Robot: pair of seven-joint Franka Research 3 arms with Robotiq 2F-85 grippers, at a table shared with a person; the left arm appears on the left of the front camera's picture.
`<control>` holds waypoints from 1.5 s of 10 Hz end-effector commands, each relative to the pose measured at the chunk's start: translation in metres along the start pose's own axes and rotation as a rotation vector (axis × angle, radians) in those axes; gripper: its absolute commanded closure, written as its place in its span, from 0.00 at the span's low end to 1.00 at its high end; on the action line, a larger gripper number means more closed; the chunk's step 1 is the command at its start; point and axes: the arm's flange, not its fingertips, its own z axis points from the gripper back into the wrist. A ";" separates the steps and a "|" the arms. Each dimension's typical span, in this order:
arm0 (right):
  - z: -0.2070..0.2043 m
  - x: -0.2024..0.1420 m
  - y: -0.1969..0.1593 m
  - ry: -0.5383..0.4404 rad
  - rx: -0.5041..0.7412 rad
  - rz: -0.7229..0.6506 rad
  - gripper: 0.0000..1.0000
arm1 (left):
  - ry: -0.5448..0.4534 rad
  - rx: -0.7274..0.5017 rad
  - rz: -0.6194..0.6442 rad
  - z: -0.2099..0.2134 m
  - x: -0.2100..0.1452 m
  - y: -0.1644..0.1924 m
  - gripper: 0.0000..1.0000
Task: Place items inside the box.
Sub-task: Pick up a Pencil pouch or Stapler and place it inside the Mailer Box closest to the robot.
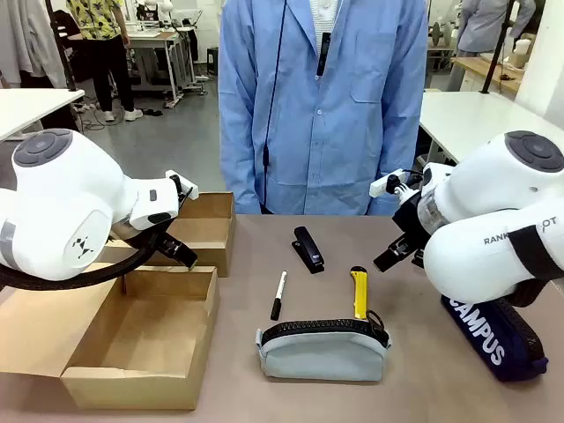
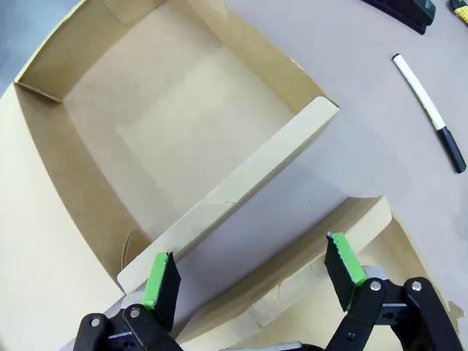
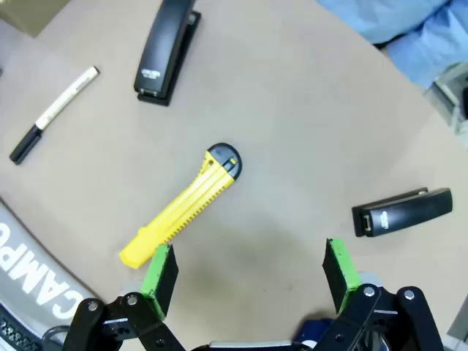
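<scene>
Box (image 2: 183, 110) under open left gripper (image 2: 252, 263) | knife (image 3: 183, 208) below open right gripper (image 3: 248, 263)

A: What's under the gripper (image 3: 251, 270)?
B: Bare table (image 3: 292, 110) — jaws wide apart, the knife (image 3: 183, 207) lying close by one pad (image 3: 162, 272).
A: And farther off?
B: A stapler (image 3: 167, 51) and a marker (image 3: 55, 113) beyond the knife — a second stapler (image 3: 402, 212) on the far side, toward the blue coat (image 3: 409, 29).

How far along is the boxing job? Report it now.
Done: nothing, the box is empty. In hand: nothing; left gripper open over the box, right gripper open near the utility knife. Left: knife, stapler, second stapler, marker, grey pencil case, navy pencil case.
</scene>
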 end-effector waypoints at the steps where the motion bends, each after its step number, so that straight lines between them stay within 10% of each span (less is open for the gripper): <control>1: 0.000 0.000 0.000 0.000 0.000 0.000 0.00 | 0.000 0.000 0.000 0.000 0.000 0.000 0.00; 12: 0.000 0.000 0.000 0.000 0.000 0.001 0.00 | 0.000 0.000 0.000 0.000 0.000 0.000 0.00; 15: 0.095 -0.003 -0.034 0.073 0.134 -0.008 0.00 | -0.106 -0.252 -0.021 0.122 0.006 0.018 0.00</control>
